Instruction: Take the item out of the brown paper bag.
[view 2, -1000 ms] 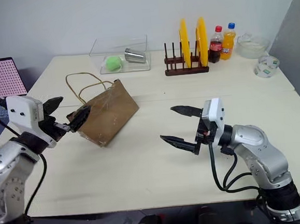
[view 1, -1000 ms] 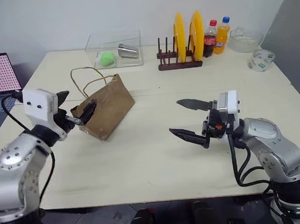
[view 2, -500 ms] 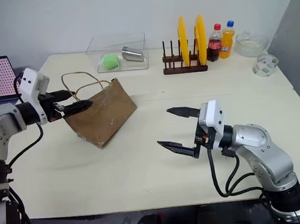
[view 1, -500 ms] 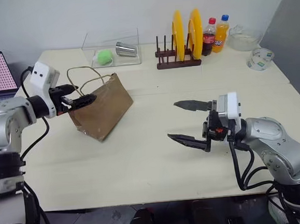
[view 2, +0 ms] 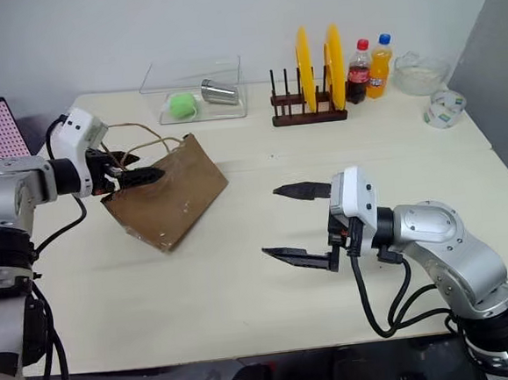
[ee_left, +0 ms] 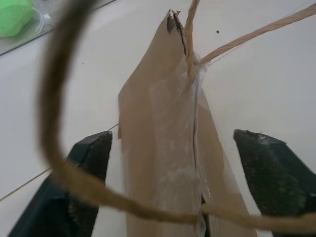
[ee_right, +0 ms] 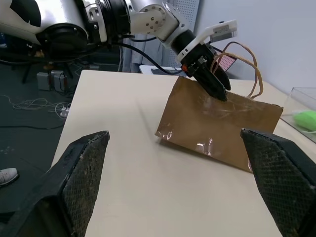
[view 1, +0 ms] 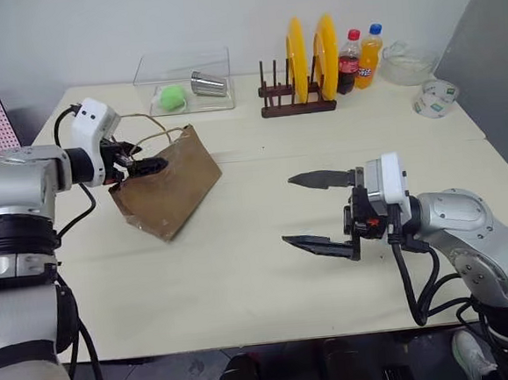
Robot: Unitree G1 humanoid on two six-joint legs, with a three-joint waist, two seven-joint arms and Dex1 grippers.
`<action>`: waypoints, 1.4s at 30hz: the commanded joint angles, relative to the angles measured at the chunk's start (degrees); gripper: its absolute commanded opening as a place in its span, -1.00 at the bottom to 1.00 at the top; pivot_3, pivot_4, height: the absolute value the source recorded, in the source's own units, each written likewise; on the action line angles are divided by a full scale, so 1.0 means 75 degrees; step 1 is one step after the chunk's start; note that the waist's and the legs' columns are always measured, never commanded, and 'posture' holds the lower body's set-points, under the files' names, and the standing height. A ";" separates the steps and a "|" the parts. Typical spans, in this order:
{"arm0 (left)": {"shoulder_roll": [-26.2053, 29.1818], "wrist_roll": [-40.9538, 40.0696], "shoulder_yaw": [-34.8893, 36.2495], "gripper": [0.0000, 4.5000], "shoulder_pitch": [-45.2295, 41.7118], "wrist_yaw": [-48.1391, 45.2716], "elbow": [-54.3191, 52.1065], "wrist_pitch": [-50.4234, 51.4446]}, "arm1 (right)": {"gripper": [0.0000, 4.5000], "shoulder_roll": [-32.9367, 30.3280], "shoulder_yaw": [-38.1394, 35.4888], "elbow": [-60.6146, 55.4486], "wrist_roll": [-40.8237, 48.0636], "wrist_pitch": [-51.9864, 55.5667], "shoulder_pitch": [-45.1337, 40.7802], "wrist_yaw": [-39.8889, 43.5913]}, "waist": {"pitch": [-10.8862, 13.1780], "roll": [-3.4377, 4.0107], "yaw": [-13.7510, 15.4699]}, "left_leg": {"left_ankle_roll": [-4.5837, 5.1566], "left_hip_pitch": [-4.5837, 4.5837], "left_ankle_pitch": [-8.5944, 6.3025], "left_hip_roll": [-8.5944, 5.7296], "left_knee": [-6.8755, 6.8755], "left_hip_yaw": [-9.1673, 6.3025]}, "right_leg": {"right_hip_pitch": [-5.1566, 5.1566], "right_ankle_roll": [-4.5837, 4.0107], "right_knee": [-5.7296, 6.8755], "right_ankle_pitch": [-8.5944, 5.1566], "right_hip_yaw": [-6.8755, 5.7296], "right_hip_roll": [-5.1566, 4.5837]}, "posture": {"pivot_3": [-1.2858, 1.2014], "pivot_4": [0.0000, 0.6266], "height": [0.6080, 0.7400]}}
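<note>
Now L fingers (ee_left: 89,163) apart astride brown paper bag (view 1: 167,186) top edge, R fingers (view 1: 315,242) apart over bare table (view 1: 243,279).

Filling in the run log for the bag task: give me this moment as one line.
left gripper: open, straddling top edge of brown paper bag | right gripper: open, apart from bag | item: not visible

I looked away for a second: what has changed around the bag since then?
The left end effector has moved down to the brown paper bag's top edge, which now sits between its open fingers. The bag lies as before; the right end effector stays open over the table.
</note>
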 commanded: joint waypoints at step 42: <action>-0.3380 0.2319 -0.0259 -0.99 -0.4163 -0.0729 0.5225 -0.7296 | 1.00 0.0707 -0.0247 -0.3511 -0.2335 -0.0576 0.4712 -0.4380 | 0.0021 -0.0037 -0.0031 | 0.0006 -0.0106 -0.0003 -0.0018 0.0102 -0.0010 | -0.0052 0.0006 0.0034 0.0003 -0.0015 -0.0007 | 0.03 -0.52 1.00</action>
